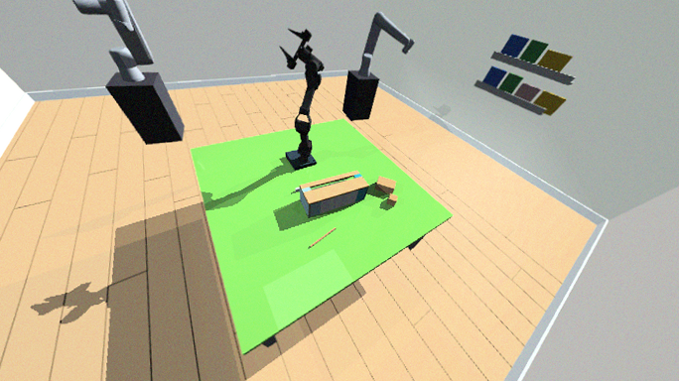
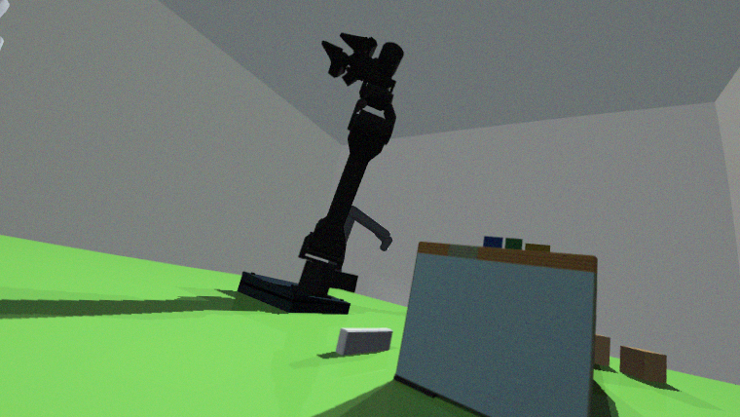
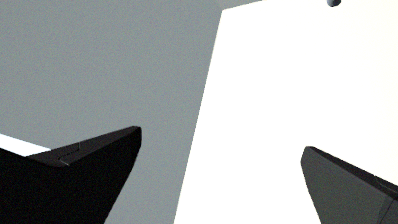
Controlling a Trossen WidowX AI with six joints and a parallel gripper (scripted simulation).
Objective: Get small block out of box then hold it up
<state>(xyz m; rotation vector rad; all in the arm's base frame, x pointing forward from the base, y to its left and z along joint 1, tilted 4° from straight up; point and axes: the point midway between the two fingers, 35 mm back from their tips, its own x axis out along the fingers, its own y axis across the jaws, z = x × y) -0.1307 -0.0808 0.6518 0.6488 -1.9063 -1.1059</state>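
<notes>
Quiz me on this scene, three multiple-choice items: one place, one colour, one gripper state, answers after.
1. Where is the thin stick?
A) On top of the box
B) On the table, beside the box
C) On the arm's base

2. What colour is the table top?
A) Green
B) Red
C) White

3. How is the gripper?
A) Shut on a block
B) Shut, empty
C) Open, empty

1 B: the stick lies on the table by the box.
2 A: the table top is bright green.
3 C: the gripper's fingers stand wide apart with nothing between.
</notes>
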